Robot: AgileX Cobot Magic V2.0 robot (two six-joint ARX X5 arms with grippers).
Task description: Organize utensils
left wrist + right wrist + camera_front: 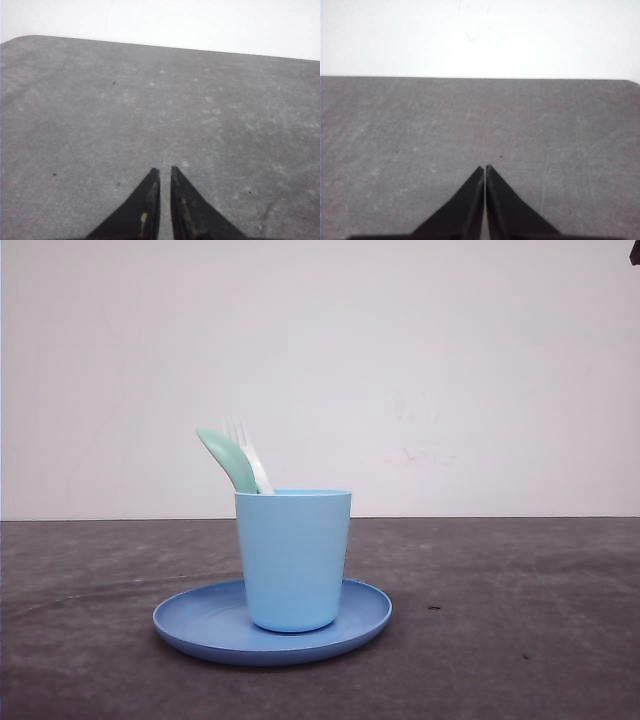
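Utensils, small white plastic fork (243,445) and pale mint-green plastic spoon (226,458), stand in light blue plastic cup (293,558) on round blue plate (200,625), bench (520,620) centre, leaning toward 11 o'clock. Left end effector (165,171) nearly together, empty; right end effector (484,169) pressed together, empty. Judgement: task looks complete; next, arms idle.

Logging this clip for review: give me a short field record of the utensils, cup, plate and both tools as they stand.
fork: white, standing in cup, leaning left
spoon: mint green, in cup beside fork
cup: light blue, upright on plate
plate: blue, on dark table
left tool: shut, empty, over bare table
right tool: shut, empty, over bare table
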